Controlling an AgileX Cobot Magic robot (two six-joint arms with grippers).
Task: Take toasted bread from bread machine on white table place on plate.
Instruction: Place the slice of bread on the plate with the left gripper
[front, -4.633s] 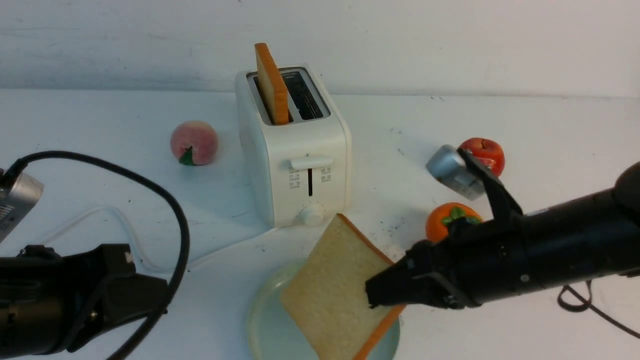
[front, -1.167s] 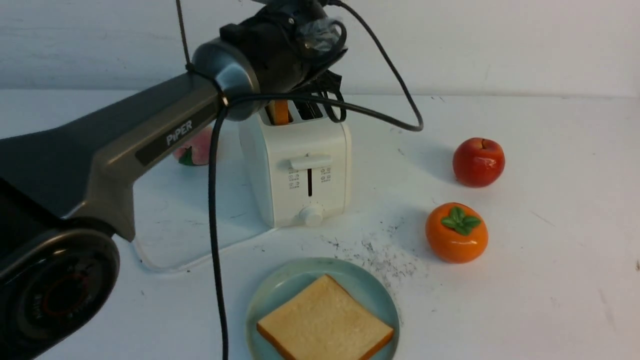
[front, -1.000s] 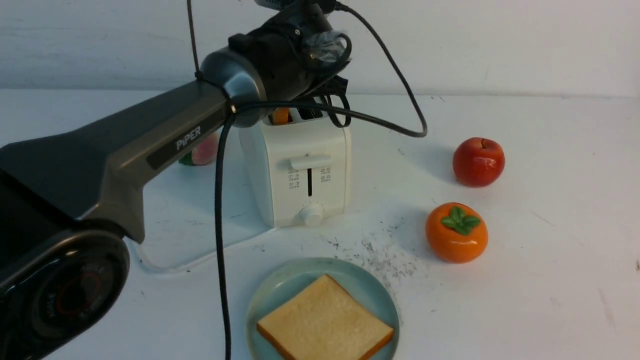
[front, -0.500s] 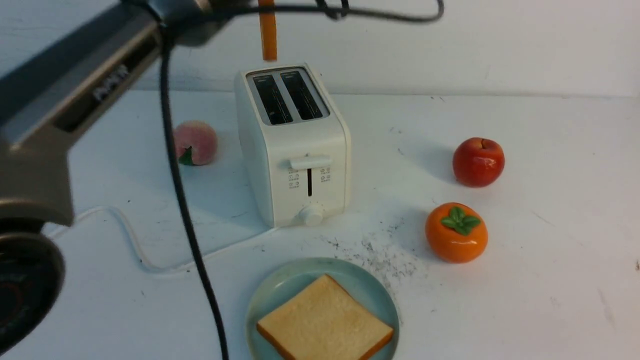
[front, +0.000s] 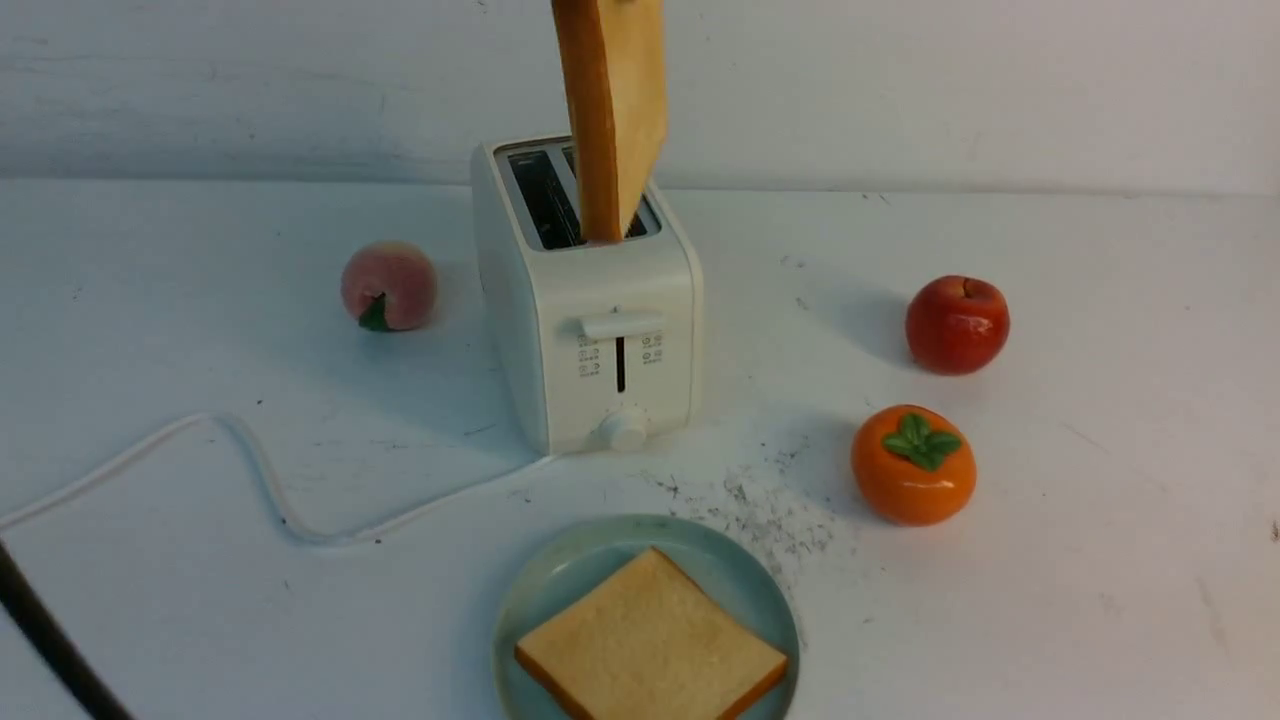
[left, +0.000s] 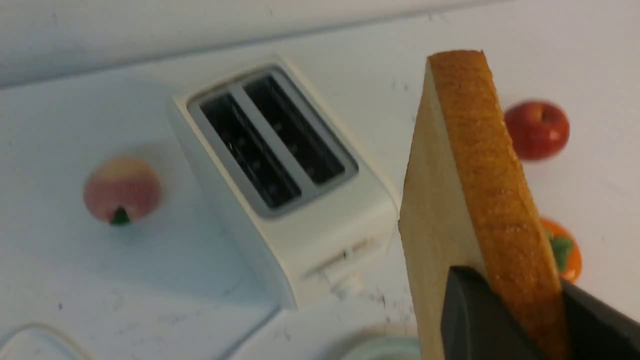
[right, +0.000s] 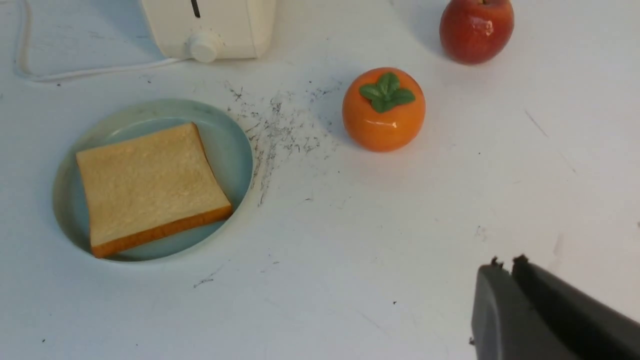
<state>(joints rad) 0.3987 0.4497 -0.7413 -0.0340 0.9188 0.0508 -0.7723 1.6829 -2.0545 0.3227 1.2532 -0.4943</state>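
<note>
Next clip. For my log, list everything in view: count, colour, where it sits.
toast: 2, pale golden with orange-brown crust; one flat on the plate, the other held on edge in the air, clear of the toaster's slots
toaster: 1, cream-white, centre back, both slots empty
plate: 1, pale blue-green, front centre
peach: 1, pink, left of the toaster
apple: 1, red, far right
persimmon: 1, orange with a green leaf, nearer than the apple
cord: 1, white, runs left from the toaster
cable: 1, black, near left corner
table: 1, white, black specks beside the plate
left jaws: black, shut on the held slice
right jaws: black, shut, empty
</note>
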